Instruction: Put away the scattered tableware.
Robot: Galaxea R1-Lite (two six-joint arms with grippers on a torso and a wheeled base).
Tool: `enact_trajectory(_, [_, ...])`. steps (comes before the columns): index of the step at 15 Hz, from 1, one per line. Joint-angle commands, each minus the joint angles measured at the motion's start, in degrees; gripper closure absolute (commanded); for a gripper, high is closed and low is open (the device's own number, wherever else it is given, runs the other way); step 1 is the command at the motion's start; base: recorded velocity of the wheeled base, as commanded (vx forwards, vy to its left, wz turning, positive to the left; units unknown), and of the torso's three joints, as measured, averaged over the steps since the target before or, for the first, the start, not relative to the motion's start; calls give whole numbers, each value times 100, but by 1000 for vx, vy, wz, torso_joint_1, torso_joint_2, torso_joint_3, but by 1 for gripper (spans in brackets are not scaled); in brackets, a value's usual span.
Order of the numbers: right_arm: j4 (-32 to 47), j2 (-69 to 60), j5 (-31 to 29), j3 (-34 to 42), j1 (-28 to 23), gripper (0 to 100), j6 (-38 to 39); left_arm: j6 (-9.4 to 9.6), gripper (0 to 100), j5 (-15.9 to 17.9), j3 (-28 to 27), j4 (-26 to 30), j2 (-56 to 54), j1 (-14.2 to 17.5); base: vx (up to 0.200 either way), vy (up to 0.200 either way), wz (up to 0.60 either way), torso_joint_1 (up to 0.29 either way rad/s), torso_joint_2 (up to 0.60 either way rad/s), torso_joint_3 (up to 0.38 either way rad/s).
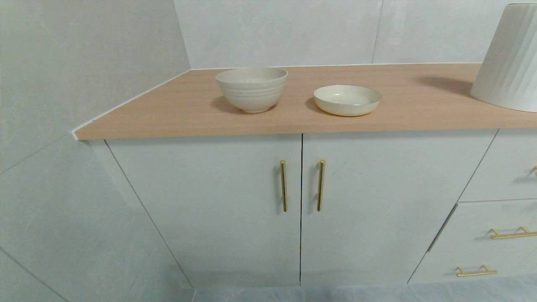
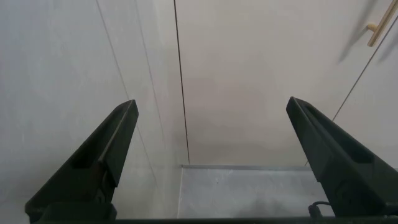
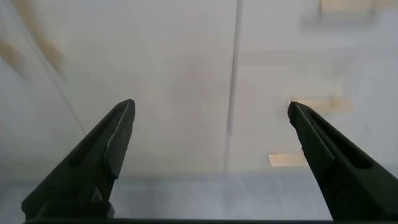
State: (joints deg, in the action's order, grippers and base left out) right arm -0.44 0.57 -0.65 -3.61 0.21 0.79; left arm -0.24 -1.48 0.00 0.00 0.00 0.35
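A deep cream ribbed bowl stands on the wooden countertop, left of centre. Beside it to the right sits a shallow cream dish. Below them are two white cabinet doors with vertical gold handles, both shut. My left gripper is open, low down, facing a white cabinet panel near the floor. My right gripper is open too, facing white cabinet fronts with nothing between its fingers.
A large white ribbed lampshade-like object stands at the counter's right end. White drawers with gold handles lie at the lower right. A tiled wall closes in the left side and the back.
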Motion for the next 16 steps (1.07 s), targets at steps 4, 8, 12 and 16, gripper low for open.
enact_trajectory(4, [97,3195,1981,-1564,559,0,79,-2,0,-2,0,0,0,0,0,0,0,0,0,0])
enact_trajectory(8, [-615,6157,2209,-2689,1755,0,211,-2,0,-2,0,0,0,0,0,0,0,0,0,0])
enact_trajectory(12, [-3305,8635,2227,-3164,2572,0,527,-2,0,-2,0,0,0,0,0,0,0,0,0,0])
enact_trajectory(16, [-3920,9540,2253,-3700,3214,0,905,-2,0,-2,0,0,0,0,0,0,0,0,0,0])
